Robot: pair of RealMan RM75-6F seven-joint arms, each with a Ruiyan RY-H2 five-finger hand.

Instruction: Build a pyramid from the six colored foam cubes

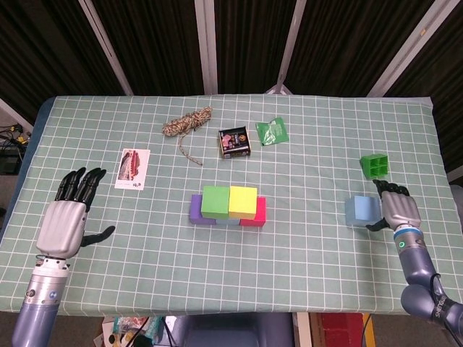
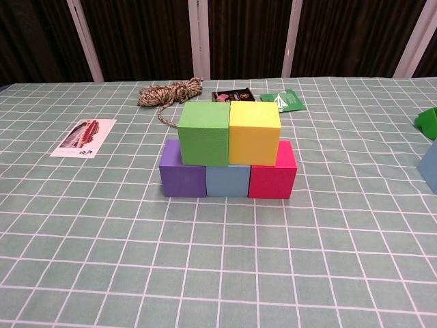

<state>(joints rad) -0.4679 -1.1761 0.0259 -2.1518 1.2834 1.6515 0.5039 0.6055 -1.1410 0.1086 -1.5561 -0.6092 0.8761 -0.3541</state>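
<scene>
From above, a green checked table (image 1: 108, 289) stands before dark curtains (image 1: 51, 43). Five stacked cubes (image 1: 228, 205) sit mid-table; a sixth blue cube (image 1: 362, 210) touches the right hand (image 1: 400, 210), grip unclear. The left hand (image 1: 66, 217) spreads its fingers, empty. From the chest, neither hand shows.

A robot lab test bench. Beyond both hands, a table (image 1: 405, 130) under a green gridded cloth meets black curtains (image 1: 152, 43) on metal framing (image 1: 206, 43).
</scene>
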